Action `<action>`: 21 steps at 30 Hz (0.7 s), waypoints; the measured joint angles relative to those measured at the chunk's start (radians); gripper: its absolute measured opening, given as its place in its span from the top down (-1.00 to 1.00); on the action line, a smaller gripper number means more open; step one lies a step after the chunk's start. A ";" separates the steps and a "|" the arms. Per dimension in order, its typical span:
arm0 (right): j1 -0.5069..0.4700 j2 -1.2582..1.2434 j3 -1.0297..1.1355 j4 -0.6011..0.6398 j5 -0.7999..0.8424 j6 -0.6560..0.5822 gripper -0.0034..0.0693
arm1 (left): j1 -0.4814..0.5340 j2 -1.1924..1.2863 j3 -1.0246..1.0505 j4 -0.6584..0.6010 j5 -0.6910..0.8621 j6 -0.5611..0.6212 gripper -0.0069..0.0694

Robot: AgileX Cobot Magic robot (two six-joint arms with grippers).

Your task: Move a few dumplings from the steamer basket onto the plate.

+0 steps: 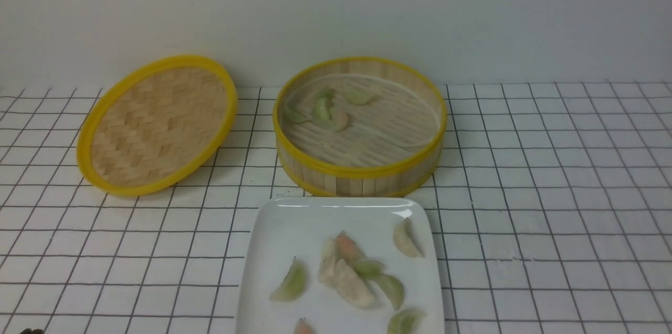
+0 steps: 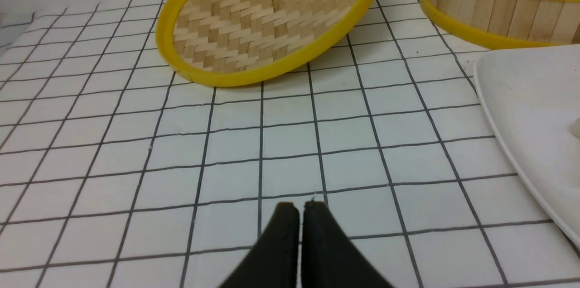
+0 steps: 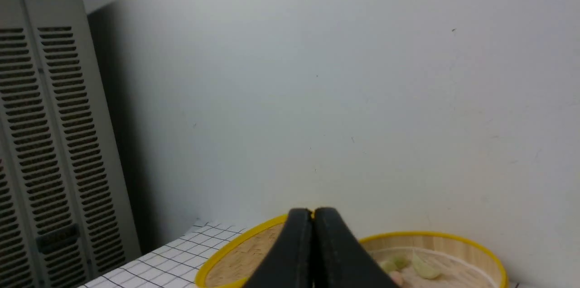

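Plain white wall (image 1: 336, 8), louvred cabinet (image 3: 50, 143)

Soft, even, fairly bright light throughout. Faint shadows lie under the lid (image 1: 157, 124) toward 5 o'clock. A small glare spot marks the plate (image 1: 404, 214) rim. The front view looks slightly hazy, dumplings (image 1: 352, 276) blurred.
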 joint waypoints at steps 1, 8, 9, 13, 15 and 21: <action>0.000 0.000 0.000 -0.014 0.000 -0.001 0.93 | 0.000 0.000 0.000 0.000 0.000 0.000 0.83; 0.000 0.001 0.000 -0.131 0.036 -0.006 0.93 | 0.000 0.000 0.000 0.000 0.000 0.000 0.83; 0.000 0.001 0.000 -0.142 0.065 -0.006 0.93 | 0.000 0.000 0.000 0.000 0.000 0.000 0.83; -0.020 0.002 0.004 -0.145 0.163 0.004 0.93 | 0.000 0.000 0.000 0.000 0.000 0.000 0.83; -0.094 0.002 0.018 -0.141 0.186 0.015 0.93 | 0.000 0.000 0.000 0.000 0.000 0.000 0.83; -0.445 0.005 0.142 -0.115 0.207 0.062 0.93 | 0.000 0.000 0.000 0.000 0.000 0.000 0.83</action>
